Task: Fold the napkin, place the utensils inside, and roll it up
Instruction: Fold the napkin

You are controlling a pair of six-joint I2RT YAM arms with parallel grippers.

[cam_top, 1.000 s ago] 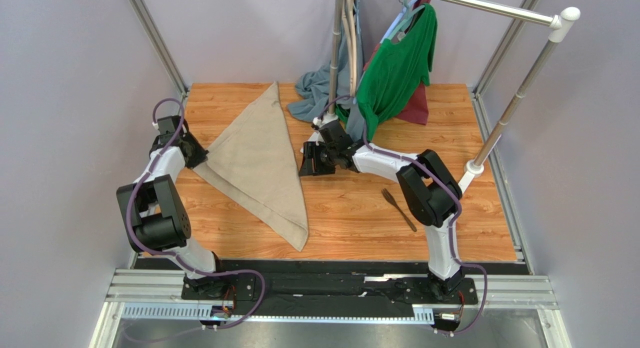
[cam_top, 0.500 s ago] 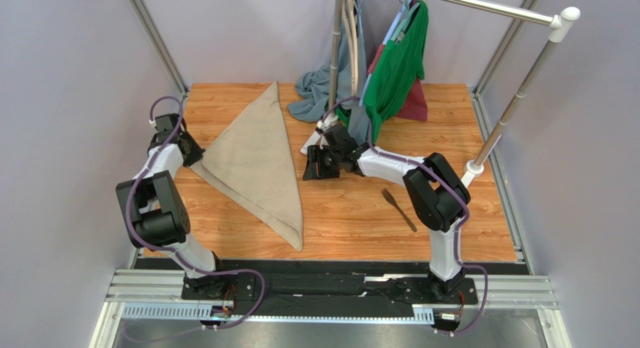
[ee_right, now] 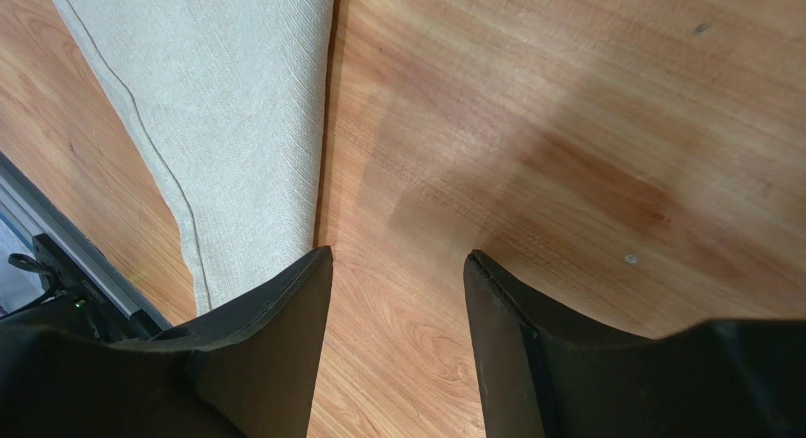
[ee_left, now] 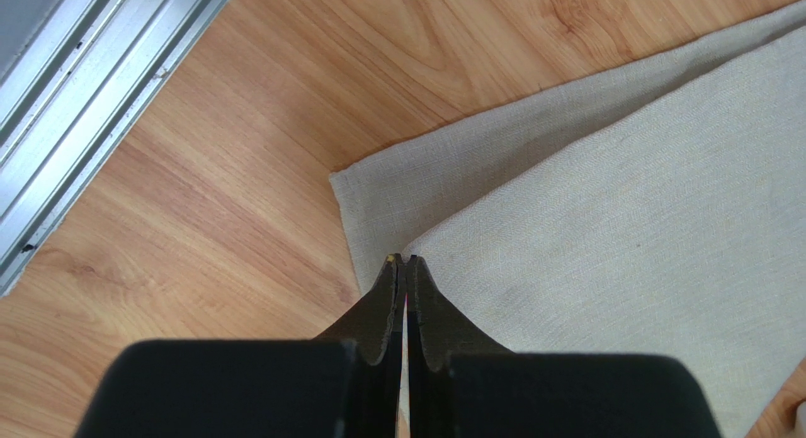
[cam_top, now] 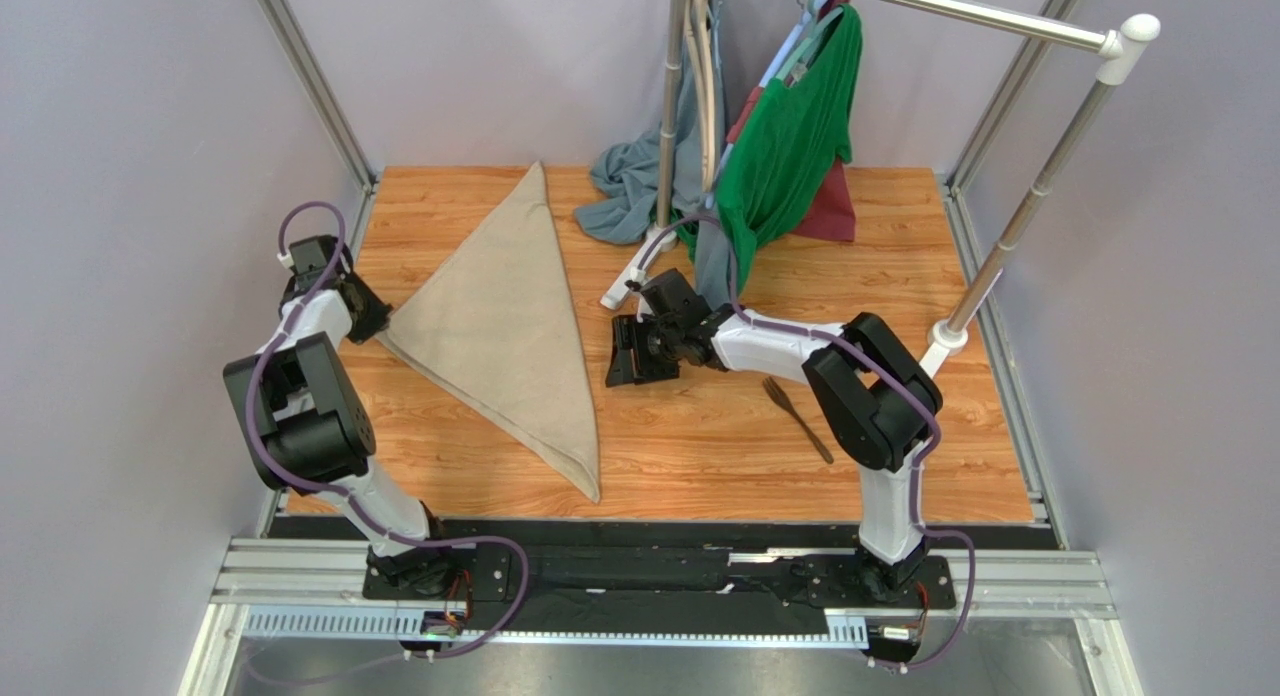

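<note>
Napkin lies folded into a triangle on the wooden table; left gripper pinched shut on its left corner; right gripper hangs part open, empty, just beside its right edge; fork lies well apart, not yet placed; rolling not begun.

Green shirt hangs; grey-blue cloth beside it.

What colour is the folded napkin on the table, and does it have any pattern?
Plain beige napkin, woven texture, no pattern; clearest in the left wrist view.
</note>
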